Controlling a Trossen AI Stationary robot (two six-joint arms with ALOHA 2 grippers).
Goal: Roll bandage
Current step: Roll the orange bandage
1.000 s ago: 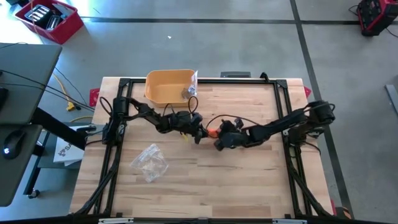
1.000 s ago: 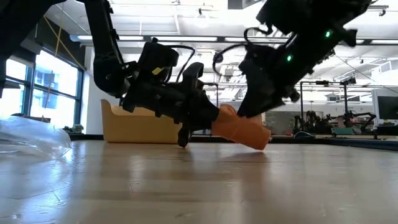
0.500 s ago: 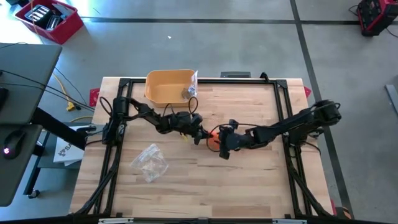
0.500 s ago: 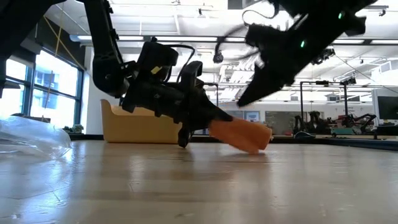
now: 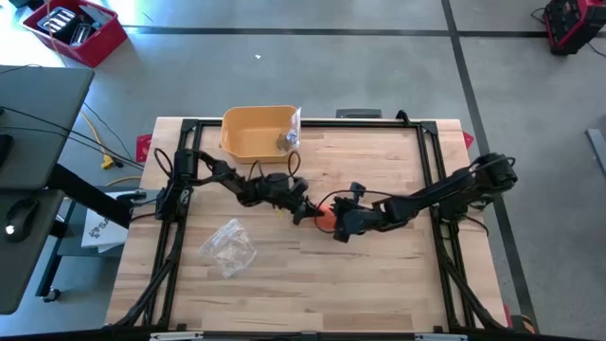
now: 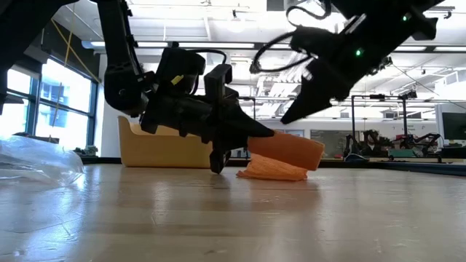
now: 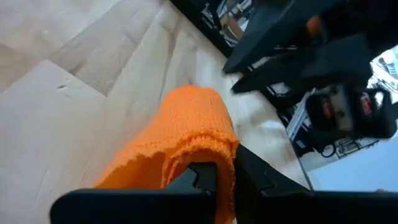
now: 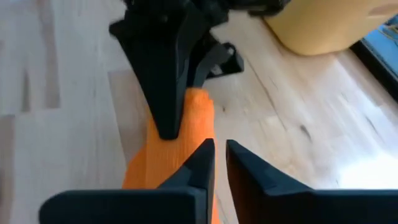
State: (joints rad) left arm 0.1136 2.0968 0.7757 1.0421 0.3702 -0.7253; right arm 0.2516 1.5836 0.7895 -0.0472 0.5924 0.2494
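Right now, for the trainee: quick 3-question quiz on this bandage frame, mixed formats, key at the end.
1. True or false: the left gripper is shut on the orange bandage.
2. The yellow bin sits at which part of the table? A) far edge, left of centre B) near edge C) right corner
3. What clear item lies on the table near the left arm's side?

Key
1. True; the left wrist view shows its fingers clamped on the bandage.
2. A
3. A crumpled plastic bag.
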